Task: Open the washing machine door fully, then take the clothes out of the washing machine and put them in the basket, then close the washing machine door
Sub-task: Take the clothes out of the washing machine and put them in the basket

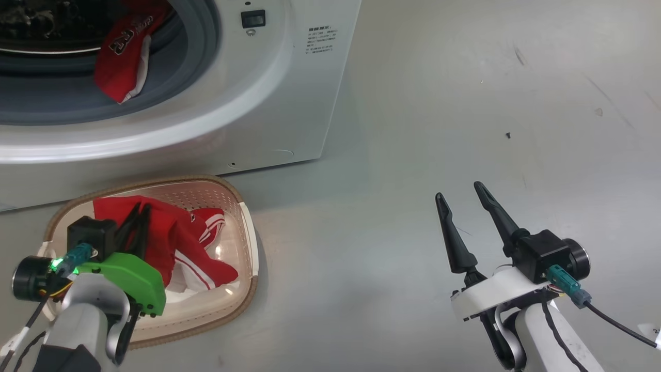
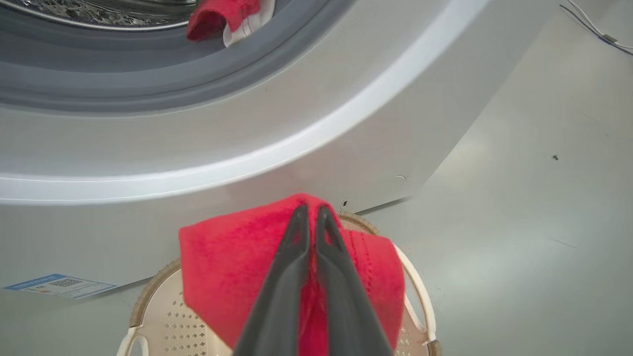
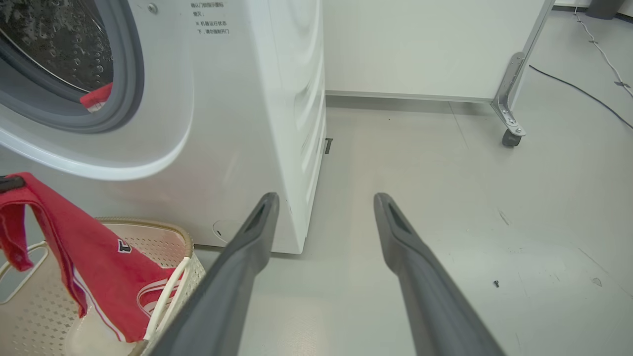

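While the left gripper (image 2: 310,211) is clamped on a red jersey (image 2: 222,262) hanging half inside the basket (image 1: 242,206), likely for release, a second jersey (image 1: 124,57) drapes the washer's (image 1: 289,103) port edge; right gripper (image 1: 458,190) hovers spread, empty.

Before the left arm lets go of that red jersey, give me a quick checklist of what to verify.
1. Left gripper shut on the held jersey: ok.
2. Held jersey above the basket: ok, its lower part hangs down inside.
3. All of the fabric inside the rim, so that none will drape over the edge: cannot tell.
4. Right gripper open and off to the side over the floor, away from the drop: ok.
5. Washing machine emptied: not ok, a second jersey lies across the grey port ring.
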### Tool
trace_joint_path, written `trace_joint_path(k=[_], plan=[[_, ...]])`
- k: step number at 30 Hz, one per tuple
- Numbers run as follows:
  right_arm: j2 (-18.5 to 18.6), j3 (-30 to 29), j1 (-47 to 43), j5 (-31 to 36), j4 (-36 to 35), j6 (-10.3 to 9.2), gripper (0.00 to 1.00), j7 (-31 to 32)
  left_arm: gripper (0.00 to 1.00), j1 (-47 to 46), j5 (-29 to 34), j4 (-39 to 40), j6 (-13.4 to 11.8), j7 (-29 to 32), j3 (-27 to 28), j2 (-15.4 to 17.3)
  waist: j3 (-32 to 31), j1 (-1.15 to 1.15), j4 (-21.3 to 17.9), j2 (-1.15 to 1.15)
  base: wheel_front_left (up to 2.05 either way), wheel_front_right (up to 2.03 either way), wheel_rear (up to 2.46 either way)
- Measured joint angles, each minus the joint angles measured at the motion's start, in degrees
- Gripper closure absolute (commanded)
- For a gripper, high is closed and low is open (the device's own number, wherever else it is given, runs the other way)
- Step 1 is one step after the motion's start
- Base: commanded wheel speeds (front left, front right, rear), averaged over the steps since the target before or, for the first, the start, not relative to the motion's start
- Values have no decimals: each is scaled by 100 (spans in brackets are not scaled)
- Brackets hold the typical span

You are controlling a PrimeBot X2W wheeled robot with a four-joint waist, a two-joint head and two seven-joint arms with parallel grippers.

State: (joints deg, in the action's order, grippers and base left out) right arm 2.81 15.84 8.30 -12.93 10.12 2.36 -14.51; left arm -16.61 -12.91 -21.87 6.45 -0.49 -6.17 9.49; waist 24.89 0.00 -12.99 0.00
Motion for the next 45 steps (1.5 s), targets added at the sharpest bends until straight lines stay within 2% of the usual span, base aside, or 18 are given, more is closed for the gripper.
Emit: trace_joint_path(k=[7, 30, 31, 32, 33, 45], plan=[[-3, -22, 172, 54, -136, -100, 0, 0, 100, -131, -2, -565, 41, 92, 57, 159, 327, 0, -127, 0, 0, 0, 0], [-15, -47, 280, 319, -211, -196, 0, 0, 100, -740, -16, -2329, 38, -37, 186, 250, 974, 0, -228, 0, 0, 0, 0], [-15, -49, 292, 335, -211, -197, 0, 0, 91, -756, -16, -2387, 38, -60, 192, 247, 973, 0, -226, 0, 0, 0, 0], [-15, -53, 298, 345, -210, -201, 0, 0, 56, -773, -16, -2427, 38, -97, 192, 243, 971, 0, -224, 0, 0, 0, 0], [-15, -55, 300, 345, -210, -201, 0, 0, 2, -797, -16, -2448, 38, -165, 193, 237, 967, 0, -220, 0, 0, 0, 0], [-16, -47, 302, 345, -70, -201, 0, 0, 0, -1104, -30, -2939, 40, -560, 156, 93, 735, 0, -87, 0, 0, 0, 0]])
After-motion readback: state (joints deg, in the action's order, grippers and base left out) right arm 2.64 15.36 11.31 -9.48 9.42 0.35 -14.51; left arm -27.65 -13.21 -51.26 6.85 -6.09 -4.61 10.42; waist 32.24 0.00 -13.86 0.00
